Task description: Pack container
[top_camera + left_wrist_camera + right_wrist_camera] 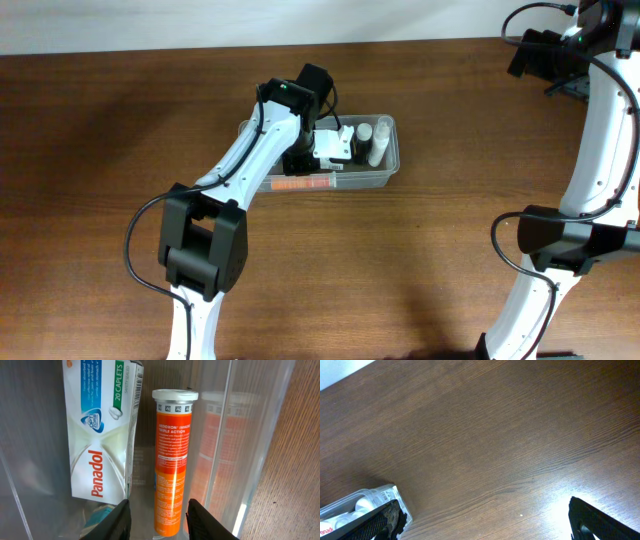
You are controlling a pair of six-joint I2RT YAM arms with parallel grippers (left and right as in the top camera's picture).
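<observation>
Tabletop point(100, 200) of dark brown wood is being occupied near its far middle by the container point(365, 180), a clear tub with rounded corners and a rim, its long sides running left to right. The tub is being entered from above by the left gripper point(159, 510), whose arm is being stretched across from the near left. In the left wrist view the two dark fingers point(123, 521) are being held apart, and the lower end of an orange Redoxon tube point(170, 460) is being framed between them. A gap is being shown beside one finger, while contact on the other side cannot be told. The tube, topped by a white cap, is being shown lying along the clear wall, in which its reflection is being thrown. Just beside it, a white Panadol box point(100, 435) marked 20 caplets is being shown lying parallel. At the container's right end, in the overhead view, a white bottle point(379, 142) is being seen. The right gripper point(485, 510) is being held well apart from the tub, over the far right of the table. Its own fingers are being spread wide at the bottom corners of the right wrist view, with bare wood being shown between them. A corner of the container is being caught at that view's lower left.
</observation>
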